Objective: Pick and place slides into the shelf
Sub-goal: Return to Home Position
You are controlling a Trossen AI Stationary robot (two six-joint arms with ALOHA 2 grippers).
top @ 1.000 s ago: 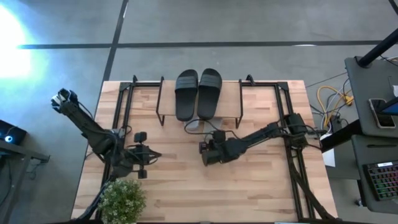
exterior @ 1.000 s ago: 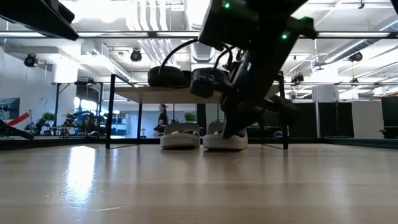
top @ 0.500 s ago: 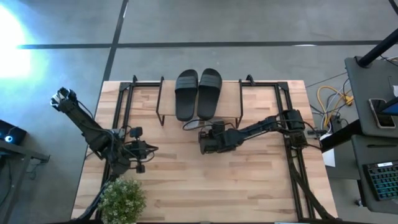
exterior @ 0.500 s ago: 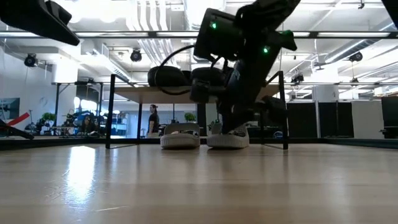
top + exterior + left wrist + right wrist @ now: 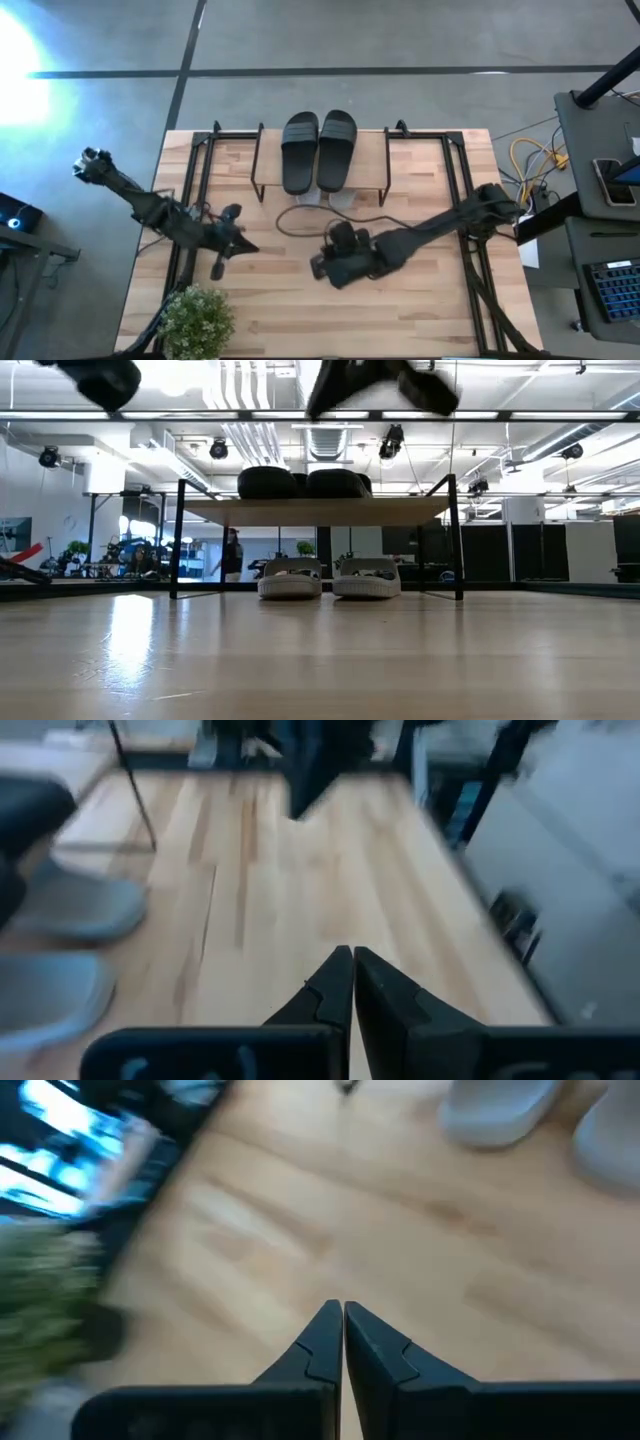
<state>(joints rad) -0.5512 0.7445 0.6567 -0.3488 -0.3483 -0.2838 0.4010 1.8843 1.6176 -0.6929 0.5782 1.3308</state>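
Right end effector (image 5: 343, 1312) withdrawn from shelf (image 5: 372, 160) to mid-table, clenched empty; left end effector (image 5: 352, 958) clenched.

**No readable text**

No words, brands, numbers or signs can be read on the slides (image 5: 300, 152), the shelf (image 5: 370, 165), the table (image 5: 420, 300), or the keyboard (image 5: 612, 290) at the right edge of the overhead view.

Leafy green plant (image 5: 196, 320), yellow cables (image 5: 533, 160) at the right, keyboard (image 5: 614, 291) at right edge
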